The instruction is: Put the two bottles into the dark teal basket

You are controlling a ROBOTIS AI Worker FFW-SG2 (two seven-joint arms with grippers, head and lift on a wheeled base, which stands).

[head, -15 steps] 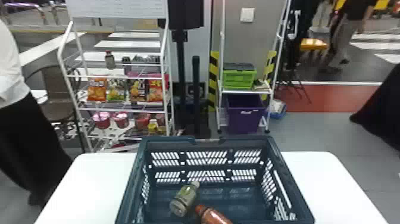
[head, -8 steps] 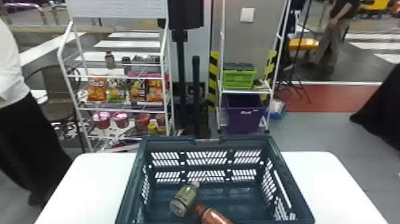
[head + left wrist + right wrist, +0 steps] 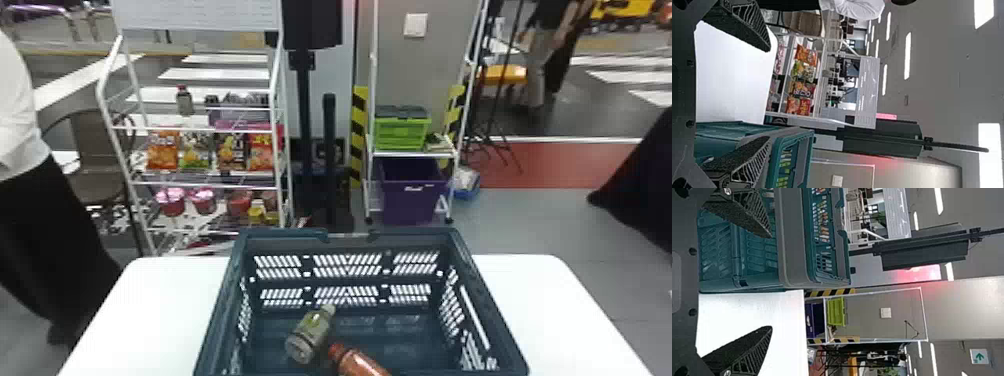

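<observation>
Unmoved since the earlier frame, the greenish bottle (image 3: 309, 334) and orange-red bottle (image 3: 357, 362) lie inside the dark teal basket (image 3: 226, 300). Left gripper (image 3: 770, 94) and right gripper (image 3: 771, 282) both have jaws spread wide, holding nothing.

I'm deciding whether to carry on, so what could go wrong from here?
The greenish bottle and the reddish-brown bottle lie loose, close together, so they might roll and knock if the basket is jolted.
The right gripper is open, one finger overlapping the basket in its wrist view; a careless sweep could catch the basket and perhaps shove it.
</observation>
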